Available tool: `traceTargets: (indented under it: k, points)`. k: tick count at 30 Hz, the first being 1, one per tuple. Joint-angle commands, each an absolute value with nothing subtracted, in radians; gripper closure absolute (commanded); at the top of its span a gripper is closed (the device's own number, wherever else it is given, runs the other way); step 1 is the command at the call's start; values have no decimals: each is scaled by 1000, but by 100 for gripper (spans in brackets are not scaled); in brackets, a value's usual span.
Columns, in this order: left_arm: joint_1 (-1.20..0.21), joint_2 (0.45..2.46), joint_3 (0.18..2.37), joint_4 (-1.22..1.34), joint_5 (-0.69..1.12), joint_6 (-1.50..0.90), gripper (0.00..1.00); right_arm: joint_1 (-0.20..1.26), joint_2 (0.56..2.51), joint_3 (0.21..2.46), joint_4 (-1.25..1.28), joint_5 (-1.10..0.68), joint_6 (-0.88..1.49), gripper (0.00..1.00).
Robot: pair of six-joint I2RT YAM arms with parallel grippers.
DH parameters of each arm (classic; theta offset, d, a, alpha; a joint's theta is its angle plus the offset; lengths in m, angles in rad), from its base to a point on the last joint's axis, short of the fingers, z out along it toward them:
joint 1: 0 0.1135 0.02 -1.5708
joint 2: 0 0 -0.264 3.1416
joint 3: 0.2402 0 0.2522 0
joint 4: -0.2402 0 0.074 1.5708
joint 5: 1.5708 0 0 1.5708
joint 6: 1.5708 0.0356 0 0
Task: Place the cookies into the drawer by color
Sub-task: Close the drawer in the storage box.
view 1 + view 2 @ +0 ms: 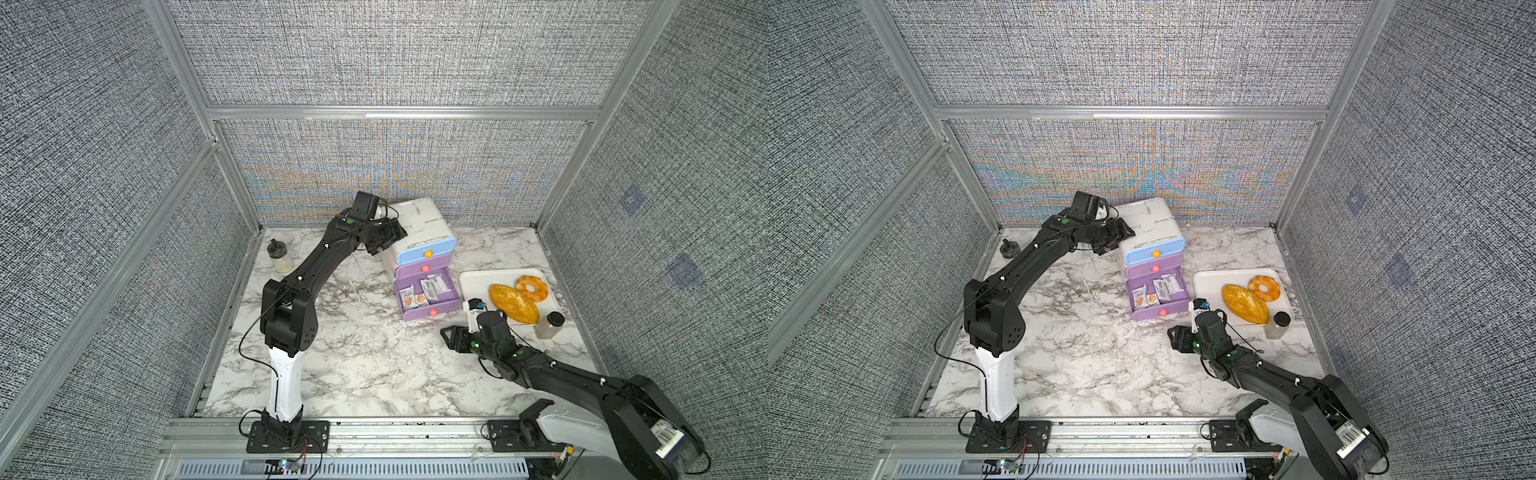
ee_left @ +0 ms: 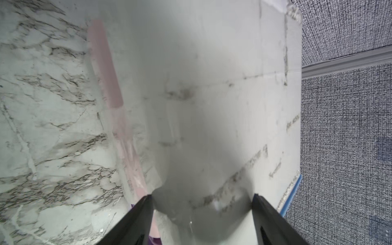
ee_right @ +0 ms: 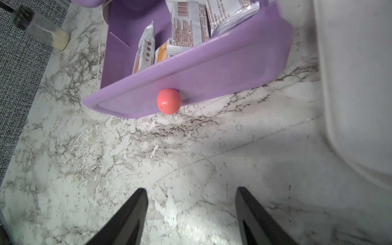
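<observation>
Cookies (image 1: 424, 291): 4 white packets visible, all lying inside the pulled-out bottom purple drawer (image 1: 432, 306) of the white cabinet (image 1: 415, 226), which stands at the back of the marble table (image 1: 353, 365). Left gripper (image 1: 388, 241): jaws spread, nothing held, set at the cabinet's upper left side, contact with it not clear. Right gripper (image 1: 445, 333): jaws spread, nothing held, low over the table just in front of the open drawer's pink knob (image 3: 169, 101), near the white tray (image 1: 478, 282).
</observation>
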State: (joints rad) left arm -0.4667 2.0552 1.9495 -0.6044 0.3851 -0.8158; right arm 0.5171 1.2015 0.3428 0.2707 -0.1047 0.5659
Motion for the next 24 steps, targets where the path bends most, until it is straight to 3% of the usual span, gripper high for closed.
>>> traceTargets:
  k: [1, 5, 16, 24]
  points:
    - [-466, 2039, 1920, -587, 414, -815, 23, 517, 1257, 387, 355, -93, 558, 42]
    - [-458, 2026, 1887, -586, 401, -808, 23, 515, 1355, 459, 395, -85, 540, 56]
    - [-441, 2037, 1884, -626, 400, -781, 23, 433, 1637, 697, 538, -214, 560, 62]
    - [-434, 2037, 1916, -677, 411, -747, 17, 426, 1515, 611, 561, -231, 622, 61]
